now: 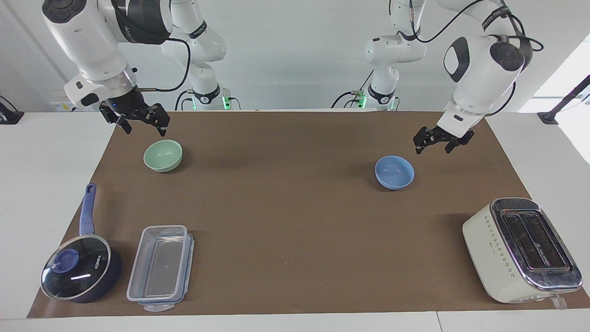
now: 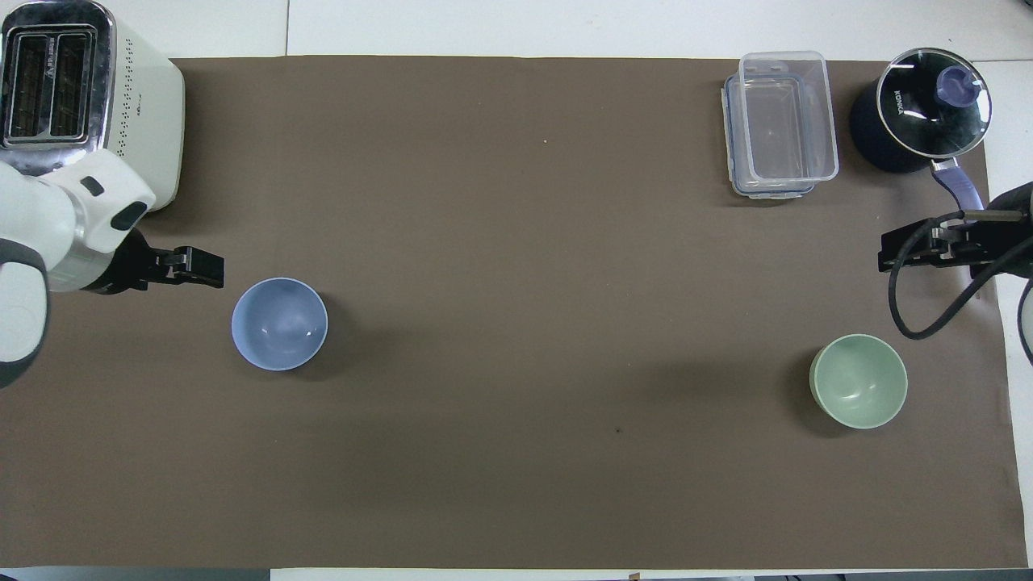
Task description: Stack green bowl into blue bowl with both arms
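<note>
The green bowl (image 1: 162,156) (image 2: 858,381) stands upright and empty on the brown mat toward the right arm's end. The blue bowl (image 1: 394,172) (image 2: 279,323) stands upright and empty toward the left arm's end. My left gripper (image 1: 432,148) (image 2: 202,277) is open and empty, raised over the mat near the blue bowl, not touching it. My right gripper (image 1: 145,131) (image 2: 920,248) is open and empty, raised over the mat close to the green bowl, clear of it.
A white toaster (image 1: 521,249) (image 2: 81,97) stands at the left arm's end, farther from the robots. A clear plastic container (image 1: 159,267) (image 2: 779,121) and a dark blue lidded saucepan (image 1: 80,272) (image 2: 920,113) stand at the right arm's end, farther out.
</note>
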`<action>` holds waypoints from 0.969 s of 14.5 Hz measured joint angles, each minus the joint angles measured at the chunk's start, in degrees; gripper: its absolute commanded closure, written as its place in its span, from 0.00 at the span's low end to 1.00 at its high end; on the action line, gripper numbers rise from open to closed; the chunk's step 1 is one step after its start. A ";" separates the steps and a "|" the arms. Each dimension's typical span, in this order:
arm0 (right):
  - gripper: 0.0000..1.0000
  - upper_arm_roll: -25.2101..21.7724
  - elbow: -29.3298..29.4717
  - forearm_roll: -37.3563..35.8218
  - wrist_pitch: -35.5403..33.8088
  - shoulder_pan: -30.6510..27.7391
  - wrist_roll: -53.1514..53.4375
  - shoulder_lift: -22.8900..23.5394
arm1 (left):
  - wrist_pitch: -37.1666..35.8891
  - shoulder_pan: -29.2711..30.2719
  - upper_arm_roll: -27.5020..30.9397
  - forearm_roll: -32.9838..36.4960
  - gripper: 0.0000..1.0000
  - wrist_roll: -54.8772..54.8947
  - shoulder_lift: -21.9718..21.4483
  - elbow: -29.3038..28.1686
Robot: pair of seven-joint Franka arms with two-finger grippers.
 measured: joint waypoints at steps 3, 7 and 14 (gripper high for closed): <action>0.00 -0.08 -3.62 0.01 2.57 -2.42 -4.30 -0.95 | 8.99 0.05 0.01 0.00 0.09 3.21 3.16 -7.07; 0.00 -0.14 -15.66 0.04 11.71 -5.93 -8.42 -5.43 | 14.40 0.05 0.01 0.00 0.20 6.69 4.08 -11.92; 0.00 -0.34 -35.98 0.05 27.60 -13.03 -16.08 -10.47 | 14.87 0.04 0.00 0.00 0.66 8.67 4.02 -14.00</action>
